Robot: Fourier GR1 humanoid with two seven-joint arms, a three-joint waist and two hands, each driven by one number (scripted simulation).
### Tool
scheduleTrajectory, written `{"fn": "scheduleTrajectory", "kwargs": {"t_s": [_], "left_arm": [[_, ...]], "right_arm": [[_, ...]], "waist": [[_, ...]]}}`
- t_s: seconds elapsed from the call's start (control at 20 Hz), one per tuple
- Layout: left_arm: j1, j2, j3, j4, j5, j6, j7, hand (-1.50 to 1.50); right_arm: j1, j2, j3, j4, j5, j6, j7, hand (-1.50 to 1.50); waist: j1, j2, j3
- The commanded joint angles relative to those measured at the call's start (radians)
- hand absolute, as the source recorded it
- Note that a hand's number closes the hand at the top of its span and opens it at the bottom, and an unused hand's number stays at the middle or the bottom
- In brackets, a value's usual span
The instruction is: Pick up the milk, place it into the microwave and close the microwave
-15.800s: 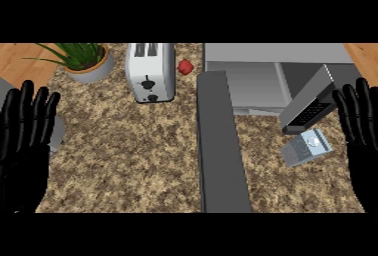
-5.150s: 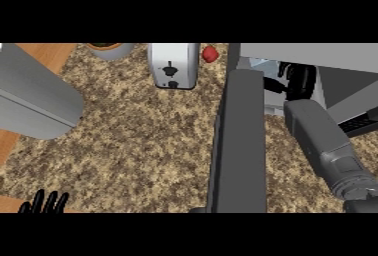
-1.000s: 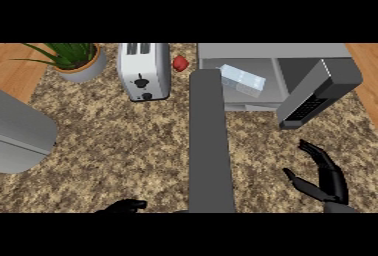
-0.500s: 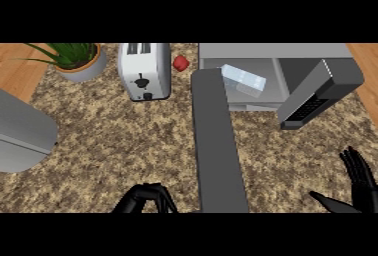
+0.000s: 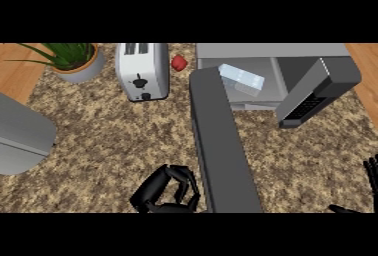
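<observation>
- While the black left hand (image 5: 164, 192) sits curled and empty, the pale translucent milk carton (image 5: 241, 78) lies far ahead to its right, inside the open grey microwave (image 5: 251, 70).
- Black right hand (image 5: 371, 172): fingers straight, released.
- Microwave's dark door (image 5: 317, 92): ajar, left of right hand.

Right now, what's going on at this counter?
The milk carton already lies inside the microwave, whose door hangs open. Neither hand touches it: the left hand shows curled and empty at the lower edge, and the right hand only peeks in at the lower right corner. Closing the door is what's left.
</observation>
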Motion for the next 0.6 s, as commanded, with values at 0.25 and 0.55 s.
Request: {"fn": "scheduleTrajectory", "kwargs": {"t_s": [0.25, 0.55], "left_arm": [[-0.203, -0.009, -0.260, 0.276, 0.048, -0.002, 0.069, 1.50], [-0.305, -0.009, -0.428, 0.349, 0.206, 0.171, -0.031, 1.50]], "right_arm": [[-0.009, -0.074, -0.002, 0.016, -0.028, 0.165, -0.087, -1.50], [0.009, -0.046, 0.045, -0.072, -0.038, 0.192, -0.093, -1.50]], "waist": [[-0.016, 0.006, 0.000], [-0.050, 0.009, -0.003]]}}
